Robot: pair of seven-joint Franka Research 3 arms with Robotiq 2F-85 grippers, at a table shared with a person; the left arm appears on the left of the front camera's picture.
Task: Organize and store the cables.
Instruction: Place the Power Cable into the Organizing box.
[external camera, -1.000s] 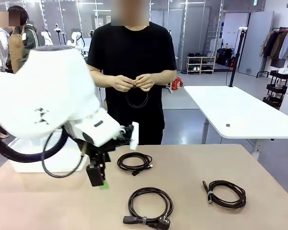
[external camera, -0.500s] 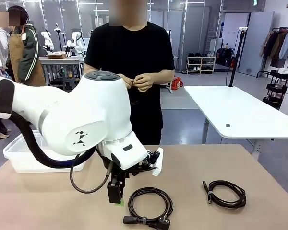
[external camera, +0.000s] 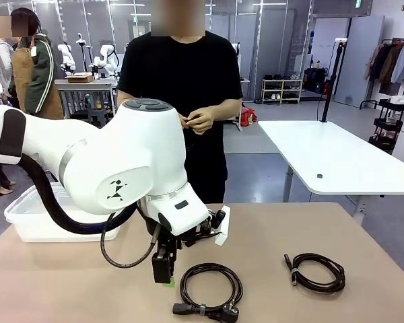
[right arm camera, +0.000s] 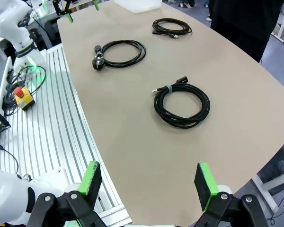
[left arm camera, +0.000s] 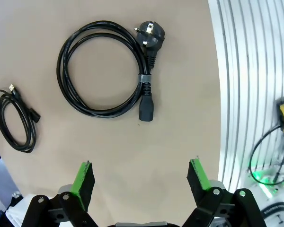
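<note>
Left arm (external camera: 121, 168) bulks over the near-left middle of the tabletop (external camera: 276, 225), between white bin (external camera: 27, 225) and power cord coil (external camera: 211, 286). Left end effector (left arm camera: 141, 171) is spread wide, bare surface between its fingers, with the power cord coil just ahead. Thin coil (left arm camera: 16, 120) lies off to one side, apart. An open strip runs between the power cord coil and right-hand coil (external camera: 316, 271). Person's hands (external camera: 198, 119) are at chest height, off the tabletop.

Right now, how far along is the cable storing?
Done: nothing is visibly stored. The power cord, the right-hand coil and the small coil near the white bin all lie on the table.
In hand: the left gripper hangs open beside the power cord, holding nothing. The right gripper is open and empty too.
Left: picking up and storing all three coils.
</note>
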